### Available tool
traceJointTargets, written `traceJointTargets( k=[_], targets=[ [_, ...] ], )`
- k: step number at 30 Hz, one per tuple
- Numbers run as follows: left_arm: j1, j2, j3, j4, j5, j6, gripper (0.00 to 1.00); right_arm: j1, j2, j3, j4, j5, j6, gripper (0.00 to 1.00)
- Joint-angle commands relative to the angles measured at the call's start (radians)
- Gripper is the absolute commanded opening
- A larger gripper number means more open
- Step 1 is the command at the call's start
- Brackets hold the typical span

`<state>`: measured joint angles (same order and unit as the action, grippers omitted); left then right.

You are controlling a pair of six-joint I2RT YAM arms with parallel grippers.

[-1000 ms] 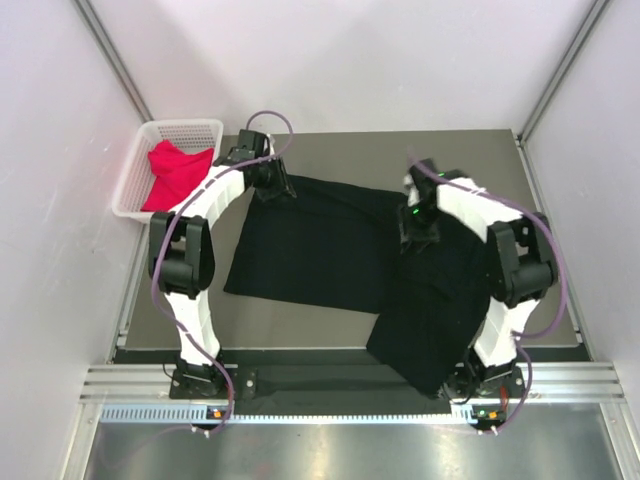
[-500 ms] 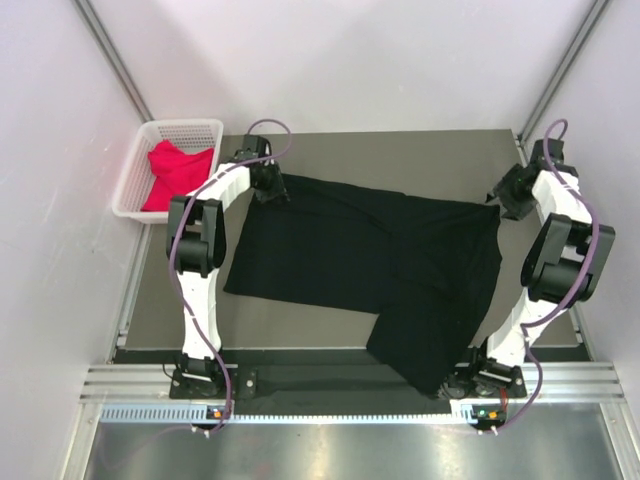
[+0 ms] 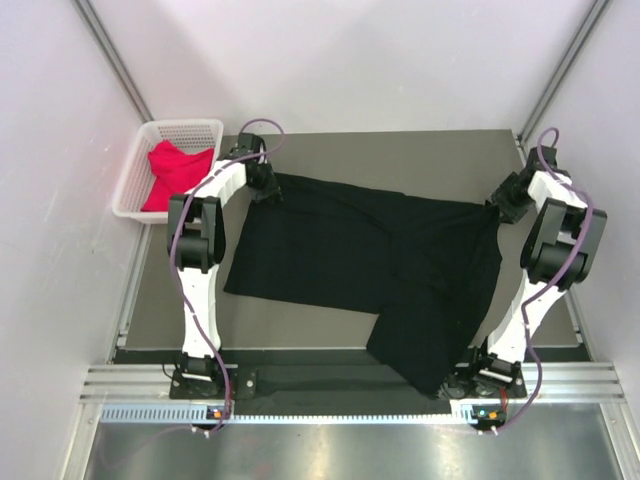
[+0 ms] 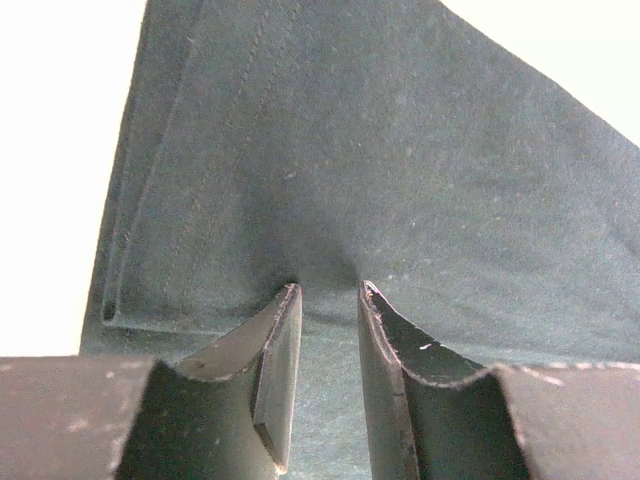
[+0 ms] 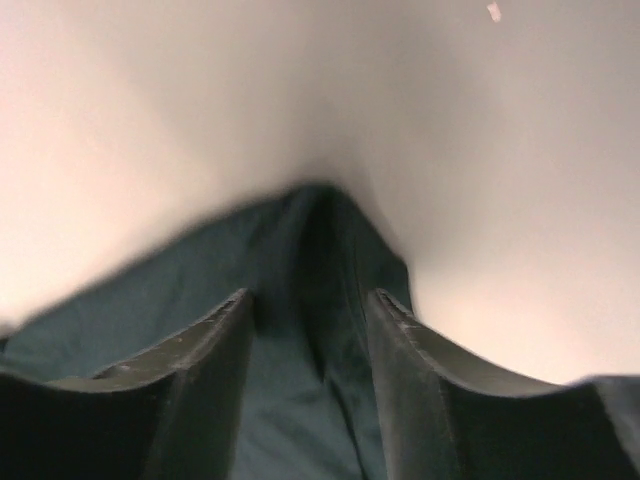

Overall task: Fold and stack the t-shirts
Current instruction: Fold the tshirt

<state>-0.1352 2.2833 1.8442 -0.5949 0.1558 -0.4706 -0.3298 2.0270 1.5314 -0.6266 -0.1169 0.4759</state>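
Note:
The black t-shirt (image 3: 340,250) lies spread across the table, with its near right part hanging over the front edge. At the shirt's far left corner my left gripper (image 3: 268,186) is down on the cloth. In the left wrist view its tips (image 4: 328,288) stand apart, with flat black cloth (image 4: 380,150) between and under them. My right gripper (image 3: 497,208) is at the shirt's far right corner. Its jaws (image 5: 312,295) are apart around a loose ridge of the cloth (image 5: 290,400). The red-pink t-shirt (image 3: 172,172) lies bunched in the basket.
The white lattice basket (image 3: 185,124) stands off the table's far left corner. Pale walls close in on both sides and the back. A metal rail (image 3: 340,385) runs along the near edge, where the arm bases sit.
My right arm swung from the shirt's middle out to the far right, without drawing the cloth with it, so the shirt lies about as wide as before. My left gripper shifted slightly left.

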Motion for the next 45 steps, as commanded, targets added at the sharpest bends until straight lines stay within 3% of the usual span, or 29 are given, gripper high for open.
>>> traceJointTargets(
  k=[1,6,8,12,27,32,40,45],
  targets=[
    [0.019,0.056,0.053,-0.081,-0.038,-0.008,0.34,-0.009,0.036,0.075,0.085,-0.023,-0.008,0.48],
    [0.037,0.107,0.111,-0.166,-0.064,-0.010,0.34,-0.012,0.101,0.162,0.091,-0.001,-0.022,0.28],
    [0.043,0.123,0.125,-0.190,-0.073,-0.003,0.34,-0.017,0.122,0.193,0.099,0.032,-0.037,0.10],
    [0.054,0.165,0.176,-0.252,-0.085,0.020,0.34,-0.037,0.159,0.231,0.125,0.051,-0.059,0.00],
    [0.075,0.134,0.168,-0.235,-0.029,0.064,0.34,-0.041,0.294,0.407,0.137,-0.004,-0.079,0.00],
    [0.075,0.130,0.178,-0.220,0.020,0.053,0.35,-0.035,0.332,0.453,0.250,-0.065,-0.030,0.01],
    [0.059,0.009,0.070,-0.017,0.143,0.004,0.40,0.021,0.483,0.682,0.360,-0.055,0.012,0.01],
    [0.049,-0.073,0.055,0.079,0.165,-0.025,0.50,0.026,0.512,0.734,0.410,-0.049,0.046,0.02]
  ],
)
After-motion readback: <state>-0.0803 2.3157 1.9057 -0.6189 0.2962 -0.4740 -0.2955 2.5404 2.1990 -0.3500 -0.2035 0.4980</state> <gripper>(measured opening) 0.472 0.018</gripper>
